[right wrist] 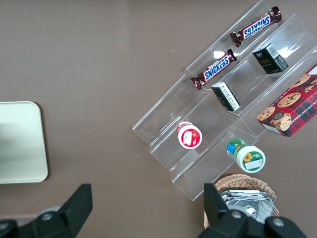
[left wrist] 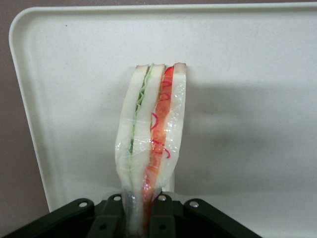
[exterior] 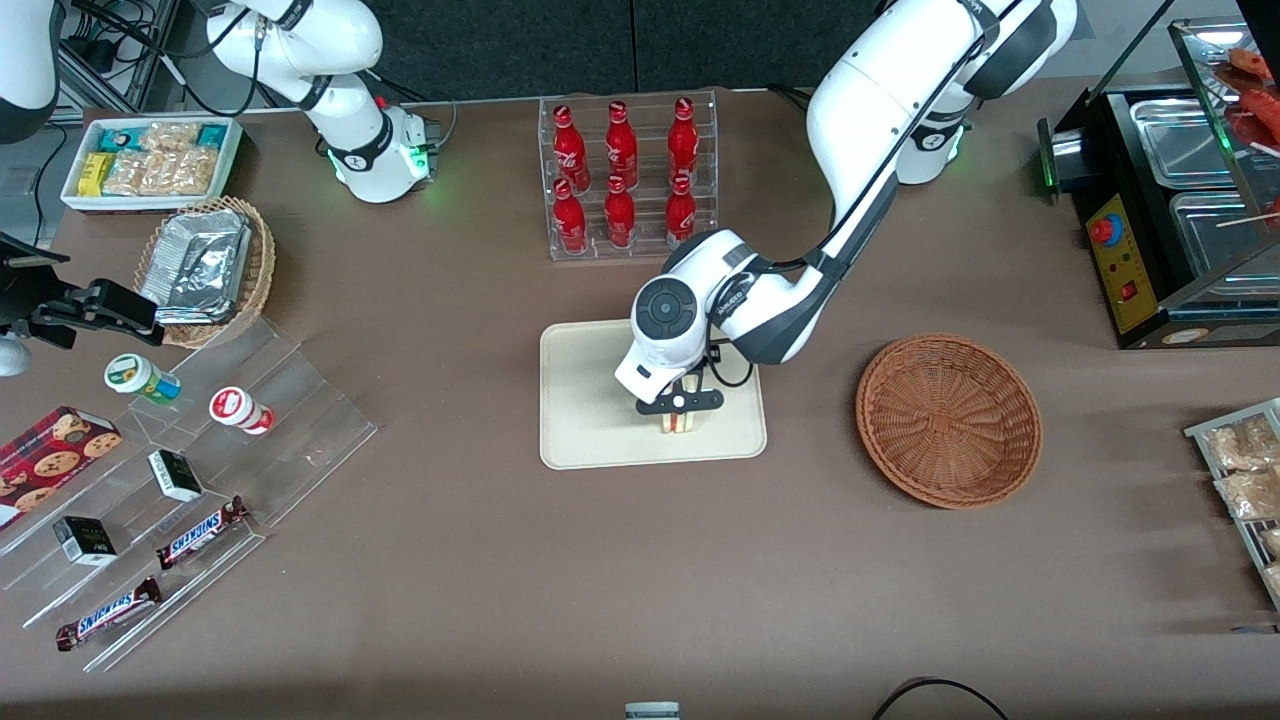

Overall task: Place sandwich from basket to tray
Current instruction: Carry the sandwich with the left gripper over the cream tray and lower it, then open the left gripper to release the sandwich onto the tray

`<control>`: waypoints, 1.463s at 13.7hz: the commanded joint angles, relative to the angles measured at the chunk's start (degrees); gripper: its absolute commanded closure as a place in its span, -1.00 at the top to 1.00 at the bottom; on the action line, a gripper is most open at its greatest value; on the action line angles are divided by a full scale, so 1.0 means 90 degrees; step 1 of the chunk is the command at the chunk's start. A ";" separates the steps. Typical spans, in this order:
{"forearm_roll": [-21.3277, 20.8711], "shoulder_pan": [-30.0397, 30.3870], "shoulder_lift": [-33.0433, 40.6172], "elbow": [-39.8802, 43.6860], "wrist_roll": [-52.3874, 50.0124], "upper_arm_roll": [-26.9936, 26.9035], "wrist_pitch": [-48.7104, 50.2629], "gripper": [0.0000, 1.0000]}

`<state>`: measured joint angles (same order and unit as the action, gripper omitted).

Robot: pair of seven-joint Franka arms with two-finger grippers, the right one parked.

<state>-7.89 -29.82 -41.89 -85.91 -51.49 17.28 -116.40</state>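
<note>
One sandwich (left wrist: 151,144) is what this comes down to: it's wrapped in clear film and pinched between the fingers of the pincer (exterior: 679,412), which sits low over the tray (exterior: 585,420). From the wrist camera you can see the layers edge-on: white bread, a green strip, more bread, then a red-orange strip. The black fingers (left wrist: 161,218) squeeze one end of it, while the other end points out over the cream tray surface (left wrist: 247,124). I can't tell for sure whether the sandwich is touching the tray or hanging just above it, though its shadow falls right beside it.

In the front view the sandwich (exterior: 677,424) shows as a small pale wedge under the pincer, over the part of the tray nearer the camera. The reddish-brown basket (exterior: 948,420) sits on the brown worktop (exterior: 600,580) beside the tray, toward the working arm's end, with nothing in it.

Farther from the camera than the tray, there's a clear rack of red bottles (exterior: 625,175). Toward the parked arm's end are a clear stepped display (exterior: 300,420) with Snickers bars (exterior: 200,532) and a tan basket of foil containers (exterior: 205,268).
</note>
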 commanded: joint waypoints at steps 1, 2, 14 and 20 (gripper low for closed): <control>-0.0178 -0.0144 -0.0160 0.0229 -0.0196 -0.0074 -0.0045 -0.28; -0.0178 -0.0144 -0.0170 0.0229 -0.0197 -0.0074 -0.0055 0.43; -0.0168 0.0499 0.0279 0.0405 0.1236 -0.0065 0.0392 1.00; -0.0071 0.1437 0.1127 0.0327 0.3171 -0.0055 0.1310 1.00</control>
<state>-8.79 -19.38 -35.19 -81.81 -27.30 16.36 -107.60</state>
